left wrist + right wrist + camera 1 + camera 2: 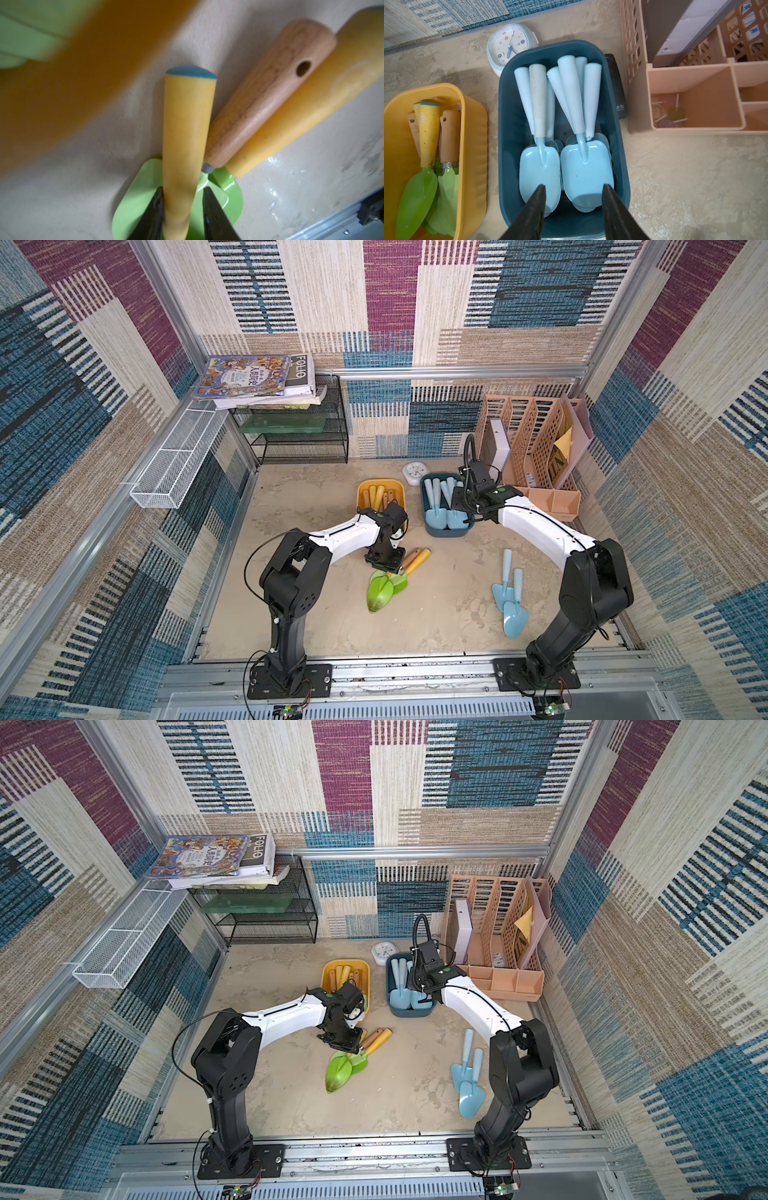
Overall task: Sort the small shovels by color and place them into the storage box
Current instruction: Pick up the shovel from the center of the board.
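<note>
A pile of three green-bladed shovels point(380, 593) point(338, 1073) lies mid-table. My left gripper point(182, 189) point(384, 562) is closing around the neck of one yellow handle point(187, 124). A wooden handle point(270, 93) and another yellow handle point(311, 104) lie beside it. Two light blue shovels point(505, 585) point(471, 1090) lie on the table to the right. The yellow box point(365, 489) point(473, 145) holds green shovels. The dark blue box point(446, 533) point(506, 124) holds several blue shovels. My right gripper point(573, 186) point(461, 506) hangs open over the blue box with nothing between its fingers.
A white clock point(412, 473) point(508, 43) stands just behind the boxes. A black flat item point(615, 83) lies against the blue box. A peach file organizer point(536, 448) fills the back right. A black wire rack point(299, 439) with books point(249, 377) and a white wire basket point(174, 460) stand back left.
</note>
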Motion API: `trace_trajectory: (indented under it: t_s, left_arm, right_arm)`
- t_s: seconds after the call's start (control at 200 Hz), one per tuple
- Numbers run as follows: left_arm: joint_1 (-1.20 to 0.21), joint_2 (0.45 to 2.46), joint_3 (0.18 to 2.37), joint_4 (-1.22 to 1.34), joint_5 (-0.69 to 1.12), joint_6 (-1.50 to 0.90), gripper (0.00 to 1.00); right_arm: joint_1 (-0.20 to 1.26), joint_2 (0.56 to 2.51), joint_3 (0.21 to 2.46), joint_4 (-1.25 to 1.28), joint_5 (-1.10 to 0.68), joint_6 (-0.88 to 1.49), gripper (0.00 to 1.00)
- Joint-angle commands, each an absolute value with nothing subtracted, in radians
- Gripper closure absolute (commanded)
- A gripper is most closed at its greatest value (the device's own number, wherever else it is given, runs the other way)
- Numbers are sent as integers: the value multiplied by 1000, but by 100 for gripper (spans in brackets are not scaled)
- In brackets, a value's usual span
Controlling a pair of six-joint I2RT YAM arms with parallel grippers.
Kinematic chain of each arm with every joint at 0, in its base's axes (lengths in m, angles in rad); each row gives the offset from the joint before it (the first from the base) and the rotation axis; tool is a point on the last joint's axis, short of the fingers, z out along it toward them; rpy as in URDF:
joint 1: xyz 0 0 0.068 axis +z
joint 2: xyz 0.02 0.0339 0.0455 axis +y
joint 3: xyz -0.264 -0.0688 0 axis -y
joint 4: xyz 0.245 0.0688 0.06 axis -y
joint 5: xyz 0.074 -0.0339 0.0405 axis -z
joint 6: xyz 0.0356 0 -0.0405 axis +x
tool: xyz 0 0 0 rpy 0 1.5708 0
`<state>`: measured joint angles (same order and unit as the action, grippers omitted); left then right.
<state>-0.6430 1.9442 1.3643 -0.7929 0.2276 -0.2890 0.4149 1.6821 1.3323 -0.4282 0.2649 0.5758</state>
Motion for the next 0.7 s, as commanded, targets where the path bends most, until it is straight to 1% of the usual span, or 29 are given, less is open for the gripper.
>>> trace_trajectory:
  t_s: [0.0, 0.025, 0.135, 0.275, 0.546, 0.631, 0.696]
  left_arm:
    - [-647, 1948, 1358, -816, 216, -286, 76]
    - [-647, 1949, 1359, -815, 216, -285, 78]
    - [-653, 1939, 1369, -828, 217, -276, 100]
    - [-666, 1913, 1408, -871, 239, -249, 100]
    - [-693, 1878, 1573, -994, 385, -193, 100]
    - [-692, 1875, 1648, -1012, 379, -205, 100]
    - [-688, 1876, 1720, -1020, 329, -216, 100]
  right_arm:
    - [413, 1657, 1309, -403, 281, 595, 53]
    - [413, 1652, 1302, -401, 283, 597, 53]
    - [405, 1628, 1275, -397, 291, 604, 53]
    - [396, 1608, 1242, -390, 301, 616, 53]
    - [382, 1589, 1210, -400, 339, 651, 53]
    - [381, 1586, 1204, -400, 343, 649, 53]
    - [378, 1582, 1199, -396, 344, 645, 53]
